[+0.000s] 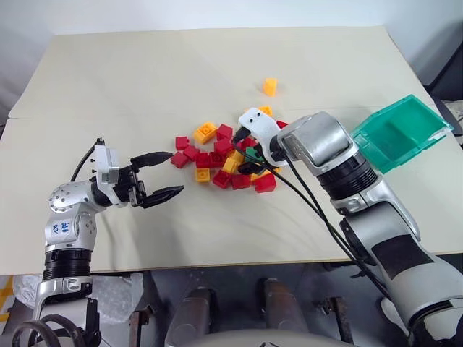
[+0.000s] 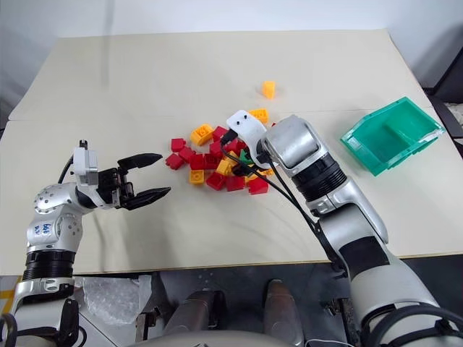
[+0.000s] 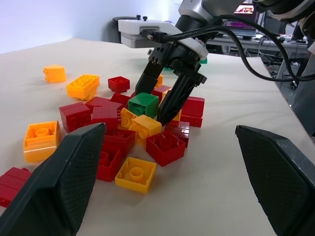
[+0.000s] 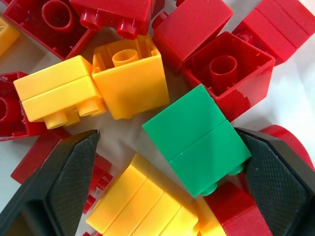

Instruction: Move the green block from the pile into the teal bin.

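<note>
Our right gripper hangs wide open over the pile, its jaws straddling the green block but holding nothing. The left gripper waits open beside it. Closing now could pinch a neighbouring yellow brick too.

A broad rectangular table with a matte cream top spans the scene, evenly lit. A pale grey wall rises beyond its edge at 12 o'clock.
</note>
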Robot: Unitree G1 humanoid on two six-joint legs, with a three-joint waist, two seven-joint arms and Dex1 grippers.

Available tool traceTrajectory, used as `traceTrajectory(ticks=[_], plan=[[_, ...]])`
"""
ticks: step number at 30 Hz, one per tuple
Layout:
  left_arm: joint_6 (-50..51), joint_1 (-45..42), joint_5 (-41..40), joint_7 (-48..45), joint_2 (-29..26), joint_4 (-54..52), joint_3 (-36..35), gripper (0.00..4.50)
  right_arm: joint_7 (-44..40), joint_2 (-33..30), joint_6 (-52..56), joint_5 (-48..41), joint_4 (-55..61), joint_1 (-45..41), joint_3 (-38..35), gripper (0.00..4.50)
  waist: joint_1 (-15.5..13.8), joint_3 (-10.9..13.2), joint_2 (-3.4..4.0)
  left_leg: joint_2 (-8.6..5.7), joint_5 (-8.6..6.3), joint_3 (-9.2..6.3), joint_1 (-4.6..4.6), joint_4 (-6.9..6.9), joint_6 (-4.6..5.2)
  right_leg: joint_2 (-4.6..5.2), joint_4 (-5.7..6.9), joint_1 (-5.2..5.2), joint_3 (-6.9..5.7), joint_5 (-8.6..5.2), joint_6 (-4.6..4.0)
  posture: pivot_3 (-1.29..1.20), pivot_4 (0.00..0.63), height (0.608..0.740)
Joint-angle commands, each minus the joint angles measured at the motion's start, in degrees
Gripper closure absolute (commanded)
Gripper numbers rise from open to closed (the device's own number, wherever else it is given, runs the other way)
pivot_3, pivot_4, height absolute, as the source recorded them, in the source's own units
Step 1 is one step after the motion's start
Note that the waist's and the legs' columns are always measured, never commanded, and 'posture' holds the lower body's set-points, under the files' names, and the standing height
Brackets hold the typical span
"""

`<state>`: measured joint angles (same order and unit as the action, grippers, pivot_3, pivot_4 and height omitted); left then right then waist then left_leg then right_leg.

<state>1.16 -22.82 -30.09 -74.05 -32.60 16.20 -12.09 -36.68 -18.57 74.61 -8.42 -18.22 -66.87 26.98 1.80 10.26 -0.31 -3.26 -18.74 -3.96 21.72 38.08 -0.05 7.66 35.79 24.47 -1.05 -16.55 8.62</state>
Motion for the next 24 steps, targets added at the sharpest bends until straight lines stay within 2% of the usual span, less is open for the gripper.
traceTrajectory(ticks=[1, 3, 9, 15, 19, 24], plan=[[0.35, 0.52, -1.18, -0.69, -0.61, -2.01, -0.44, 0.0, 0.53, 1.13, -2.16, 0.71, -1.52, -1.5, -1.12, 0.42, 0.01, 0.0, 0.0, 0.0, 0.0, 0.0, 0.0, 0.0, 0.0, -0.01, 0.0, 0.0, -0.01, 0.0, 0.0, 0.0, 0.15, 0.74], [0.4, 0.57, -1.19, -0.88, -0.64, -2.02, -0.49, 0.0, 0.37, 1.27, -2.89, 0.65, -2.15, -2.02, -1.97, 0.87, 0.08, 0.0, 0.0, 0.0, 0.0, 0.02, 0.0, 0.0, 0.0, 0.0, 0.0, 0.01, 0.0, 0.0, 0.0, 0.0, 0.15, 0.74], [0.82, 0.64, -1.18, -0.45, -0.64, -2.32, -0.87, 0.0, -0.32, -0.47, -3.35, 0.29, -0.28, -1.65, -3.63, 2.95, 0.12, 0.0, 0.0, 0.01, 0.0, 0.02, 0.0, 0.0, 0.0, 0.0, 0.01, 0.03, 0.0, 0.0, 0.0, 0.0, 0.15, 0.74], [1.57, 0.19, -0.96, 0.65, 0.04, -3.31, -0.16, 0.0, -0.36, -3.25, -2.08, -1.95, 7.03, 0.08, -9.56, 3.0, -0.02, 0.0, 0.0, 0.01, 0.0, 0.02, 0.04, 0.01, 0.0, 0.01, 0.0, 0.05, 0.0, 0.0, 0.0, 0.0, 0.15, 0.74], [2.82, -1.18, -0.61, 2.79, 1.52, -5.15, 1.29, 0.0, -2.53, -9.16, -4.0, -4.36, 16.64, 4.26, -14.0, 3.0, -0.43, 0.0, 0.0, 0.02, 0.0, 0.02, 0.12, 0.02, 0.0, 0.02, -0.02, 0.07, -0.01, 0.0, 0.0, 0.0, 0.15, 0.74], [5.62, -3.92, 0.93, 7.21, 4.61, -6.96, 4.82, 0.0, -0.29, -15.18, -9.26, -3.86, 22.43, 10.86, -21.06, 3.0, -0.56, 0.0, -0.01, -0.08, -0.01, -0.05, 0.42, 0.24, 0.04, 0.04, -0.09, 0.16, -0.03, 0.03, 0.05, 0.0, 0.15, 0.74]])
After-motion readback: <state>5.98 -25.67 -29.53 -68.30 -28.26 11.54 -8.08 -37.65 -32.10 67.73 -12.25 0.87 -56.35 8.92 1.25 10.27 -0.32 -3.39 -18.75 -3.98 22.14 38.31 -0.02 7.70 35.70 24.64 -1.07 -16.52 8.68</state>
